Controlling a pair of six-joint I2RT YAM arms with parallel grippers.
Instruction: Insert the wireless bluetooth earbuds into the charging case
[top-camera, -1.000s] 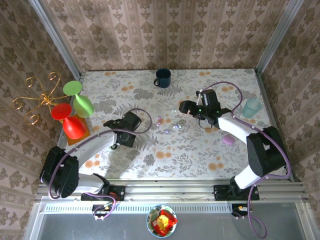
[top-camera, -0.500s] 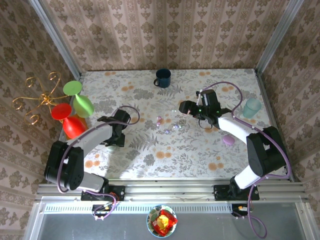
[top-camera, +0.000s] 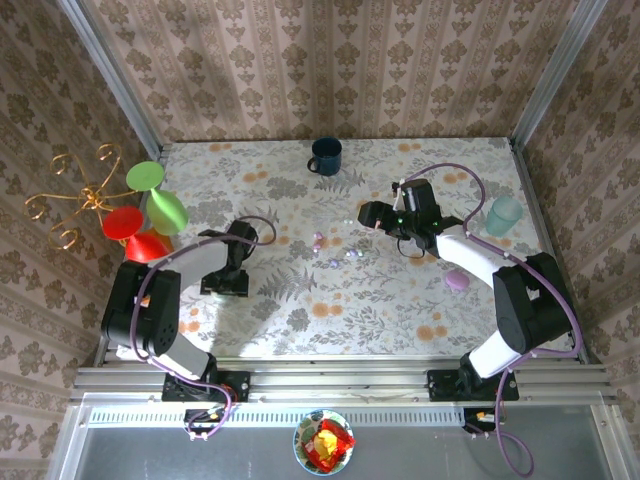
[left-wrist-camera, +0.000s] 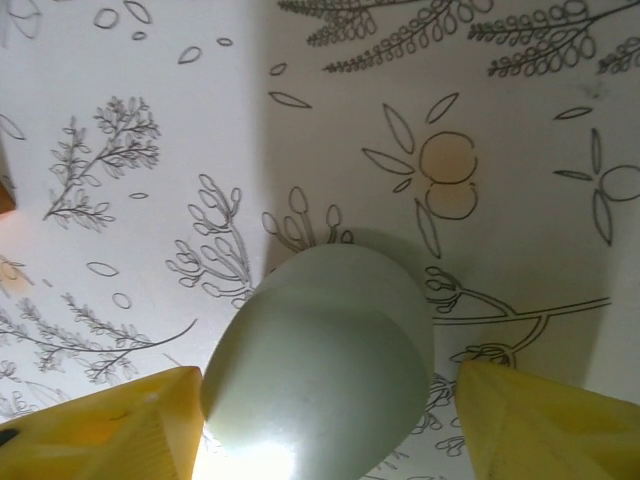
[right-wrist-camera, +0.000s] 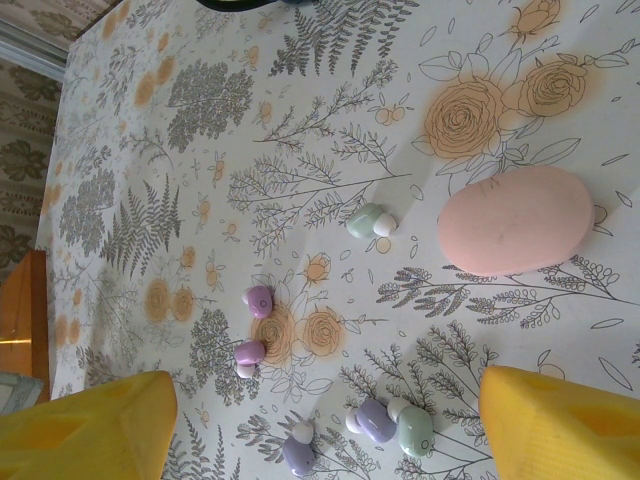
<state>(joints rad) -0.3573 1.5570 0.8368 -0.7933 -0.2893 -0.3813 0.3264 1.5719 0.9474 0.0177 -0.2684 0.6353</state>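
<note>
Barely begun. Found earbuds (right-wrist-camera: 365, 220) loose on table (right-wrist-camera: 150, 150), none cased. Found left gripper (left-wrist-camera: 328, 372) jaws apart astride green case (left-wrist-camera: 320, 330), unclamped; right gripper (right-wrist-camera: 327, 378) jaws wide, empty, above earbuds.

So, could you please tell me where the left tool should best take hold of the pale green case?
Probably its two rounded flanks, from straight above: the pale green case lies flat on the table, a smooth dome with no handle, and the left tool straddles it.

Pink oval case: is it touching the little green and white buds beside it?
Apart. The right wrist view shows a strip of flowered tablecloth between the pink case and the green and white earbuds.
</note>
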